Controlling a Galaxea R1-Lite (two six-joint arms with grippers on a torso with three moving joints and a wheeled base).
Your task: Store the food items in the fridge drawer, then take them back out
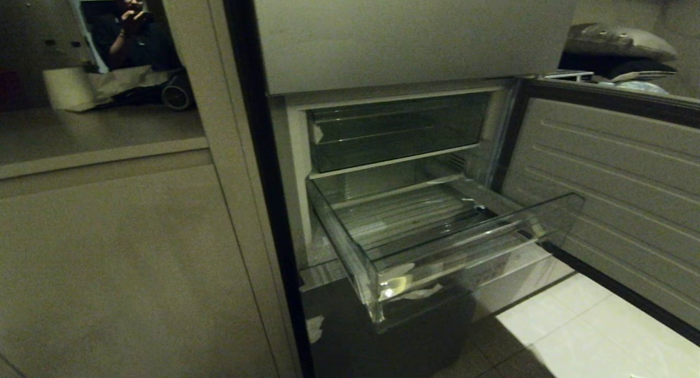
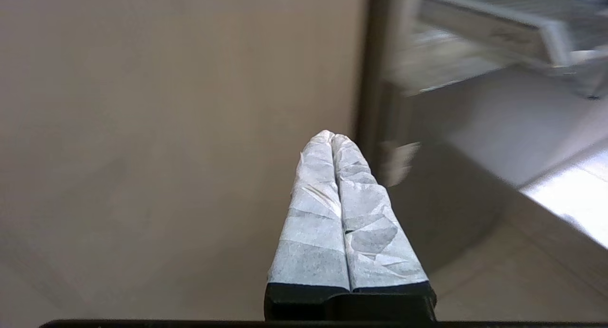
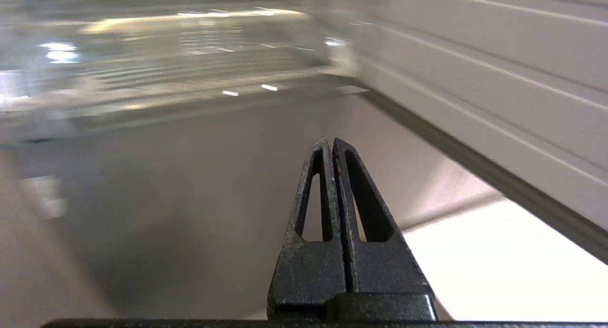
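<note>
The clear fridge drawer (image 1: 437, 246) is pulled out of the open fridge, its ribbed floor bare and its tall transparent front lip facing me. No food items are in view. My left gripper (image 2: 332, 137), its fingers wrapped in white tape, is shut on nothing and points at a beige cabinet panel, low and left of the drawer's corner (image 2: 560, 48). My right gripper (image 3: 331, 142), bare black, is shut on nothing too and sits below the drawer's underside (image 3: 166, 71). Neither arm appears in the head view.
The fridge door (image 1: 618, 192) stands swung open on the right, over pale floor tiles (image 1: 590, 334). A dark lower fridge front (image 1: 383, 339) lies under the drawer, and another clear bin (image 1: 394, 132) sits above it. A beige cabinet (image 1: 120, 257) fills the left. A person (image 1: 131, 28) stands far back left.
</note>
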